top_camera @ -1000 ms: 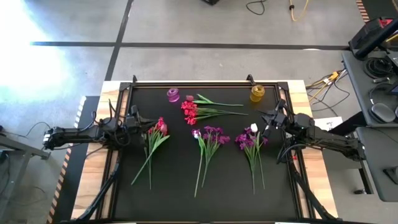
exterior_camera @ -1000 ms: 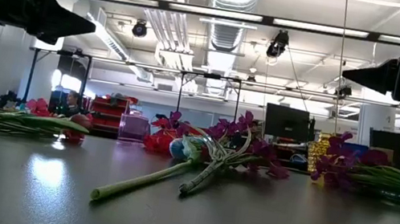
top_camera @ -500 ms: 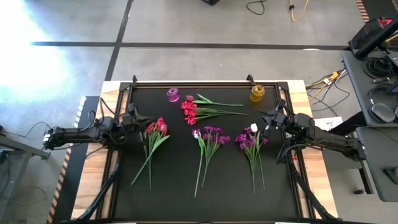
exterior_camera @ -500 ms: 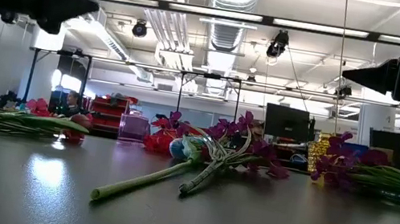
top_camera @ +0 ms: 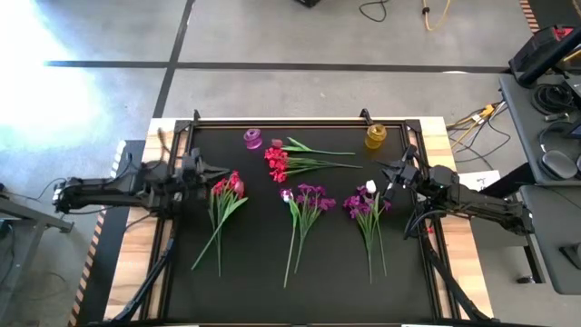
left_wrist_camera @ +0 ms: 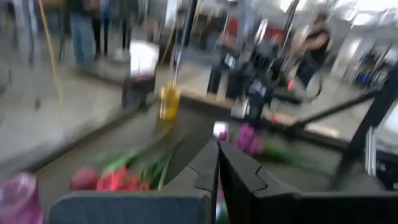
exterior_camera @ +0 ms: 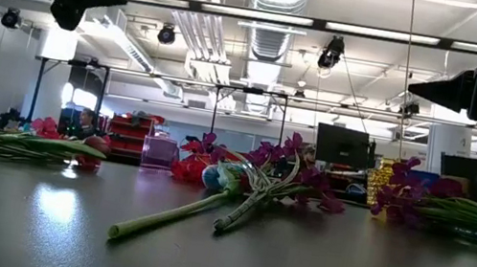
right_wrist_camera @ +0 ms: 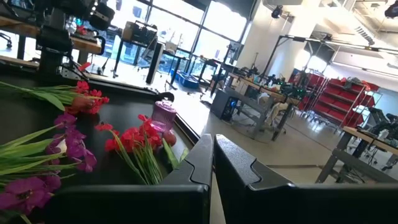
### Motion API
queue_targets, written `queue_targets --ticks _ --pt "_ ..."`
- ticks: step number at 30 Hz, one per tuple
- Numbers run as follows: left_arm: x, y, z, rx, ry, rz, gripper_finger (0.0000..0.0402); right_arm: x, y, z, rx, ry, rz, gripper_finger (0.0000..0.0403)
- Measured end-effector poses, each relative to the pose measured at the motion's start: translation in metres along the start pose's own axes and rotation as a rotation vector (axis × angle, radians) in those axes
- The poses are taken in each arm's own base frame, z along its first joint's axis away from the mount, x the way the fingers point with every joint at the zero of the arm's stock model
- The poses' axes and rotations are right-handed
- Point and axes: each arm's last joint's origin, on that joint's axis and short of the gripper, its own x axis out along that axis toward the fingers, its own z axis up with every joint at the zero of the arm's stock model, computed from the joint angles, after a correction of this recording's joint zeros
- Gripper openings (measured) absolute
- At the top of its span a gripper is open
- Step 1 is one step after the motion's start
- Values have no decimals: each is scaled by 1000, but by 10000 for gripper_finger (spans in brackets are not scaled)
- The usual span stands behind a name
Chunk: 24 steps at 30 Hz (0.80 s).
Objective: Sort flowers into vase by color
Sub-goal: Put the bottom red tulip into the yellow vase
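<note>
Four bunches of green-stemmed flowers lie flat on the black table. A red and pink bunch [top_camera: 227, 193] is on the left, and a red bunch [top_camera: 280, 163] lies near the far edge. A purple bunch [top_camera: 309, 197] is in the middle. A purple bunch with a white bud [top_camera: 365, 202] is on the right. My left gripper [top_camera: 209, 173] [left_wrist_camera: 217, 163] is shut and hovers above the table just left of the red and pink blooms. My right gripper [top_camera: 388, 173] [right_wrist_camera: 212, 155] is shut and hangs in the air beside the white bud.
A small purple vase [top_camera: 252, 138] and a yellow vase [top_camera: 375, 136] stand near the table's far edge. A raised frame [top_camera: 300, 120] runs round the black mat. Bare mat [top_camera: 254, 282] lies toward the near edge. People move about in the room behind the table.
My left gripper has risen and reached in a little toward the table's middle, tipping as it went, with its fingers still shut. The flowers and my right arm have kept still.
</note>
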Motion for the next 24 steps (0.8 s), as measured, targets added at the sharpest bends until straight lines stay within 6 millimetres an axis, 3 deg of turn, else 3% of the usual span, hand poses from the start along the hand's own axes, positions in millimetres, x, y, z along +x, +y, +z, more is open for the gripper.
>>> queue_targets --ticks 11,18,24 --pt "47 -23 36 -12 571 184 0 0 0 0 0 0 0 9" --pt "78 -38 30 -33 864 313 0 0 0 0 0 0 0 9" --pt "79 -40 17 -188 1025 480 0 0 0 0 0 0 0 9"
